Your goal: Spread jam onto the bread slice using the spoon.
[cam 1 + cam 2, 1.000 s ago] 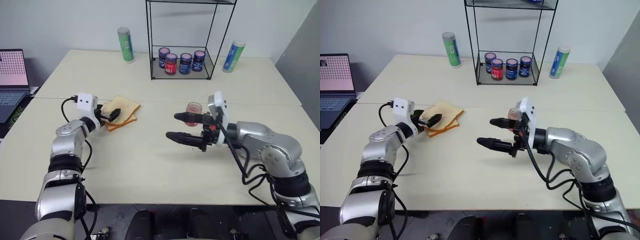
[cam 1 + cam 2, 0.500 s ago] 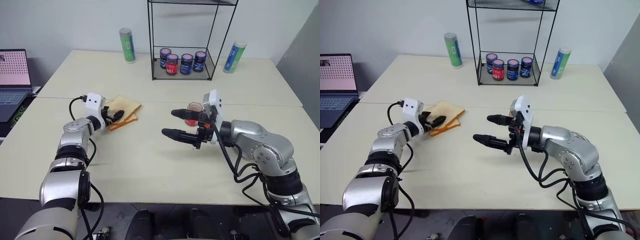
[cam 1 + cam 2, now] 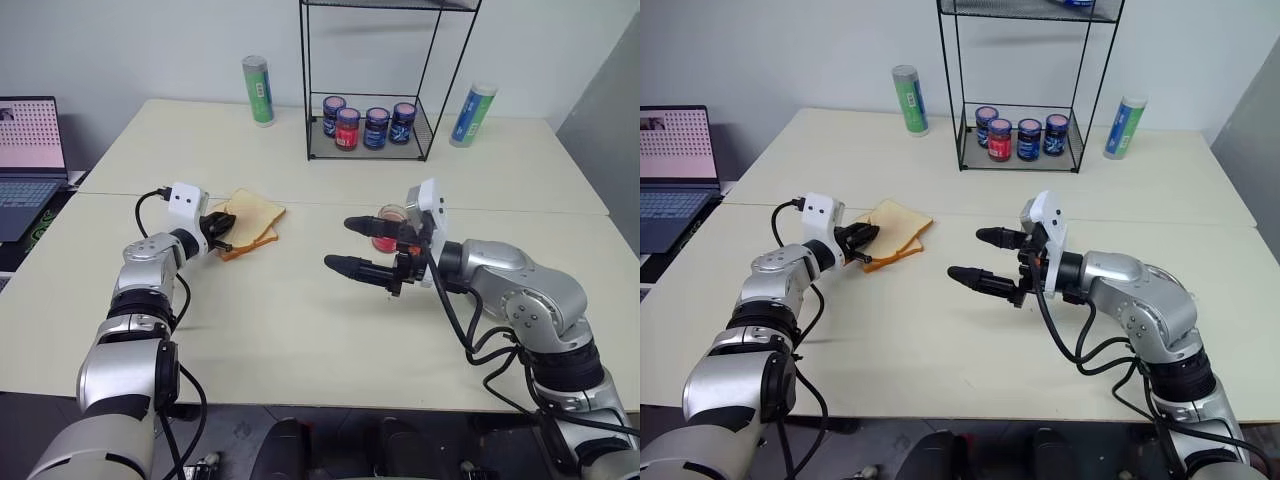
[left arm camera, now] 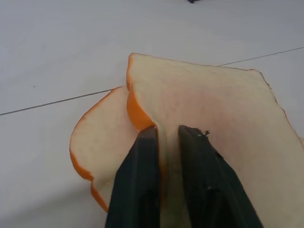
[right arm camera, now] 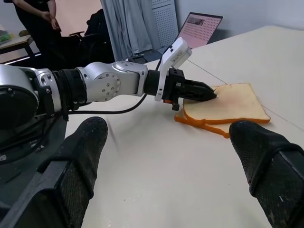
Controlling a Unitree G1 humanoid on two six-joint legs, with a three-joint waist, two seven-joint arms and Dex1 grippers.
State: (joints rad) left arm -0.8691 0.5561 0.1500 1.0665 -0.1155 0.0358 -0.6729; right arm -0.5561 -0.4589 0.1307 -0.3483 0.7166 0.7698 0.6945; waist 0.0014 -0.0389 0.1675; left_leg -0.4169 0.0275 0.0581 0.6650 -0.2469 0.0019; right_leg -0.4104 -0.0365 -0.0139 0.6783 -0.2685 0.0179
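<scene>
Two slices lie stacked on the left of the table. The upper one is the pale bread slice (image 3: 256,211) with a faint pink patch, also in the left wrist view (image 4: 218,99). My left gripper (image 3: 221,229) is shut on its near edge, with the crust pinched between the black fingers (image 4: 142,161). A more orange slice (image 4: 97,142) sticks out underneath. The jam (image 3: 388,226), red in a small clear jar, stands just behind my right gripper (image 3: 339,244). That gripper hovers open and empty over the table's middle, pointing left. The spoon is out of view.
A black wire rack (image 3: 366,150) with several dark lidded jars stands at the back. A green can (image 3: 257,90) is to its left and a blue-green bottle (image 3: 472,113) to its right. A laptop (image 3: 25,150) sits far left. A person (image 5: 35,19) stands beyond the table.
My left gripper's fingers have closed from open onto the edge of the upper bread slice. The right gripper has stayed open in place. The camera view has shifted a little.
</scene>
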